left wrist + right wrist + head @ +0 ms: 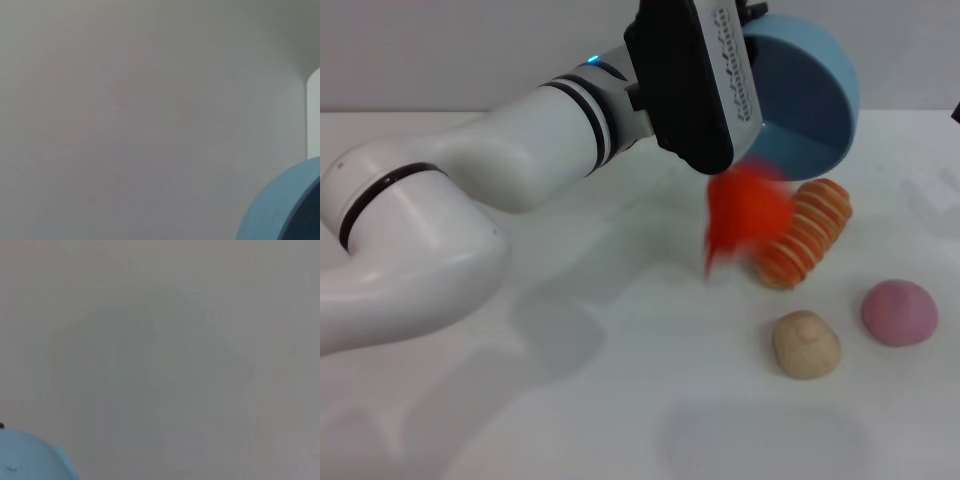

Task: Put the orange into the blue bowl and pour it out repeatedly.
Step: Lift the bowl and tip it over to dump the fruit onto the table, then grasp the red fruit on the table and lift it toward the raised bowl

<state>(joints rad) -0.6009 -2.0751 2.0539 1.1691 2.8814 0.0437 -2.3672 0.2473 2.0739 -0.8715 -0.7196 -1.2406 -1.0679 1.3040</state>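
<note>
Left arm: a white jointed arm with black rings reached from the surface's left edge toward its far middle, ending in a black wrist housing.
Left claw [752,60]: hidden behind that housing at the rim of the bowl; it evidently carried the bowl, but how far its fingers stood apart I could not tell.
Orange [748,212]: a bright red-orange, lumpy, soft-looking fruit, smeared in mid-fall just below the bowl's mouth, above the surface's far middle and just in front of the striped oblong.
Blue bowl [810,95]: a round, deep, light-blue smooth bowl, held up off the surface and tipped on its side, mouth facing down and toward the left; a slice of it showed in both wrist views.
Handling: the fruit looked light and yielding, likely to bounce or roll on landing; a gentle grip across its widest part should suit. The bowl seemed stiff, smooth and possibly slippery, best pinched at the rim.
Striped oblong [804,232]: orange-and-cream, lying toward the far right.
Beige lump [806,344]: rounded, nearer the front, right of middle.
Pink ball [899,312]: just right of the beige lump.
Right claw: only its black tip seen, at the head view's right edge.
Surface [620,400]: plain white.
</note>
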